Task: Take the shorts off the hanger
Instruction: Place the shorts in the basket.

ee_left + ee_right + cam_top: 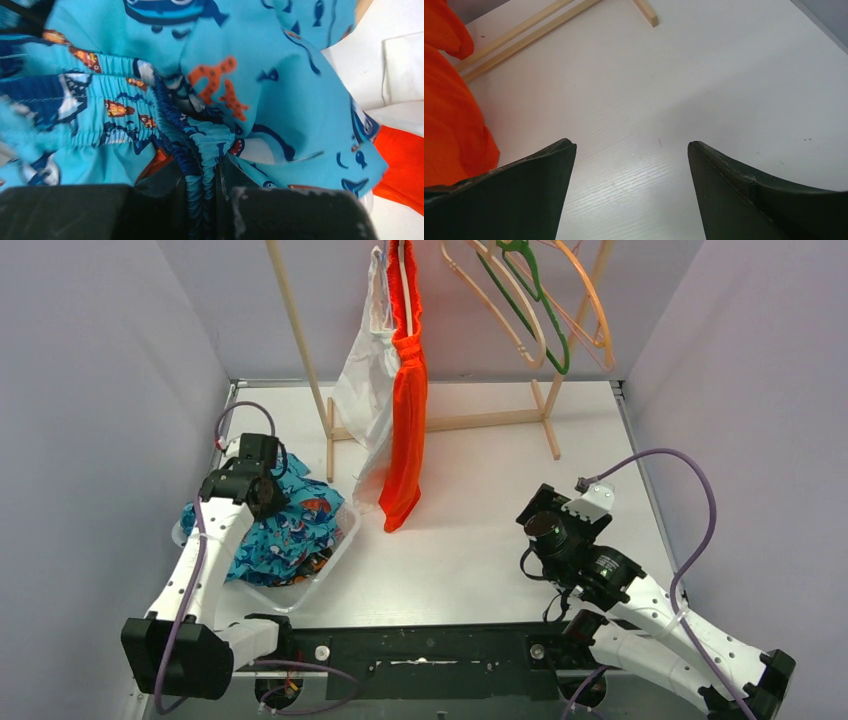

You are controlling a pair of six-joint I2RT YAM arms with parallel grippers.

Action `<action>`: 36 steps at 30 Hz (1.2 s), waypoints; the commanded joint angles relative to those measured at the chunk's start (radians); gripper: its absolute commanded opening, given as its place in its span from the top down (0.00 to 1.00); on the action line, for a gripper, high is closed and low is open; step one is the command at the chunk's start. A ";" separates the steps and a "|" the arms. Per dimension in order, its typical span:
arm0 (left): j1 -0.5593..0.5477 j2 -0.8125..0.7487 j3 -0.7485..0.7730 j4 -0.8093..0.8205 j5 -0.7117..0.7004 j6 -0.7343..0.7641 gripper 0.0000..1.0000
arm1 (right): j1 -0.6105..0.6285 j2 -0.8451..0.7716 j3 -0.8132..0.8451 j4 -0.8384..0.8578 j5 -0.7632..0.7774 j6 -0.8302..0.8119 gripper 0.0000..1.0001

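Observation:
Bright orange shorts [408, 400] beside a separate white garment hang from a hanger [404, 275] on the wooden rack [300, 340]; their hem reaches close to the table. Teal shark-print shorts [290, 530] lie heaped in a clear bin [335, 560] at the left. My left gripper [262, 490] sits over that heap. In the left wrist view it [202, 167] is shut on the teal shorts' gathered waistband [200, 150]. My right gripper [540, 515] hovers over bare table right of the orange shorts [449, 110], open [631, 147] with nothing between its fingers.
Empty hangers, one green [535, 310] and others pale orange [590, 300], hang at the rack's top right. The rack's wooden base bars [480, 420] lie across the back of the table [470, 520]; they [524, 32] show ahead of the right gripper. Grey walls enclose three sides.

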 commanded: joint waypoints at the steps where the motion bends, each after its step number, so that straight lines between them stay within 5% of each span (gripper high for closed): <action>1: 0.096 0.010 -0.118 0.214 0.280 0.051 0.91 | -0.022 -0.014 -0.001 0.058 0.001 -0.035 0.15; 5: 0.099 0.061 -0.254 0.290 0.355 0.022 0.75 | -0.044 -0.009 -0.008 0.091 -0.030 -0.068 0.15; 11: 0.083 0.148 -0.315 0.285 0.394 0.002 0.70 | -0.055 0.007 -0.001 0.097 -0.047 -0.084 0.14; 16: 0.080 0.135 -0.234 0.192 0.347 0.002 0.62 | -0.058 0.005 0.006 0.086 -0.056 -0.084 0.14; 22: 0.083 -0.009 0.015 0.051 0.272 0.027 0.39 | -0.061 -0.007 0.004 0.090 -0.053 -0.088 0.14; 27: 0.086 0.022 0.187 -0.005 0.260 0.059 0.35 | -0.065 -0.005 0.003 0.100 -0.068 -0.094 0.14; 36: 0.149 0.205 0.217 0.244 0.333 0.108 0.32 | -0.067 -0.013 0.010 0.149 -0.161 -0.200 0.15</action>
